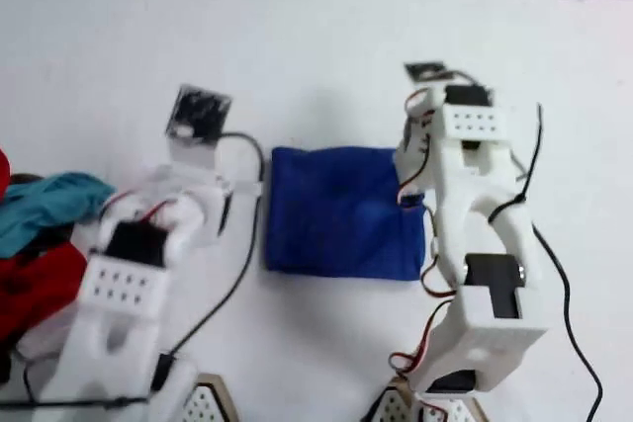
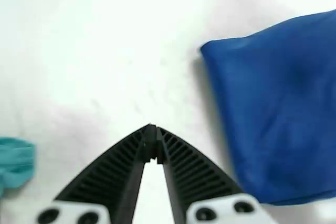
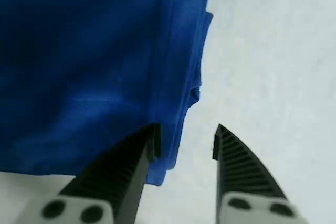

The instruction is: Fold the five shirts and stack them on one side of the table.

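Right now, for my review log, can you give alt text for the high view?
A blue shirt, folded into a rectangle, lies in the middle of the white table between two white arms. The right arm stands at its edge; a teal shirt and a red shirt are heaped beside the left arm.

Soft, matt blue cloth, faintly creased, in the folded shirt [image 1: 341,212] at centre frame. Smooth, matt white desk [image 1: 297,46]. Ribbed black plastic on the jaws of left gripper [image 2: 151,135] and right gripper [image 3: 186,134]. Smooth white plastic arm shells [image 1: 475,195]. Matt teal cloth [image 1: 45,205] and red cloth [image 1: 35,284] at left edge.
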